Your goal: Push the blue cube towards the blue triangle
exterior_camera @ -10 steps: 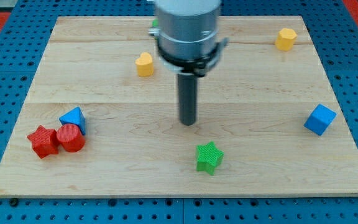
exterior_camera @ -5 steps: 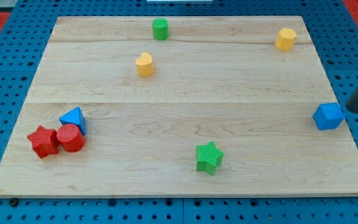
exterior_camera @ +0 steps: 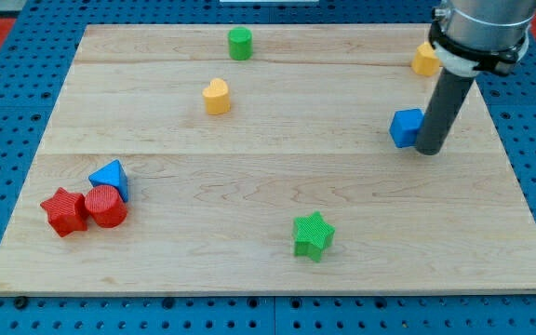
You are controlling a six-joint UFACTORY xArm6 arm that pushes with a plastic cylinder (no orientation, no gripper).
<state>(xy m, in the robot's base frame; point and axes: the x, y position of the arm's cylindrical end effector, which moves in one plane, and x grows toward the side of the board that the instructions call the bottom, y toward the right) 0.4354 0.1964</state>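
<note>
The blue cube [exterior_camera: 405,127] lies on the wooden board at the view's right, a little above mid-height. My tip [exterior_camera: 429,150] stands against the cube's right side, touching it, and the rod hides the cube's right edge. The blue triangle [exterior_camera: 110,176] lies far off at the view's left, touching a red cylinder [exterior_camera: 106,207] below it.
A red star [exterior_camera: 64,211] sits left of the red cylinder. A green star [exterior_camera: 313,234] lies at the bottom middle. A yellow heart-like block [exterior_camera: 216,96] and a green cylinder [exterior_camera: 240,43] lie at the top middle. A yellow block [exterior_camera: 422,61] sits at the top right, partly behind the arm.
My tip moved from the board's middle to its right edge, then came in against the blue cube. The cube has slid left and upward from the right edge.
</note>
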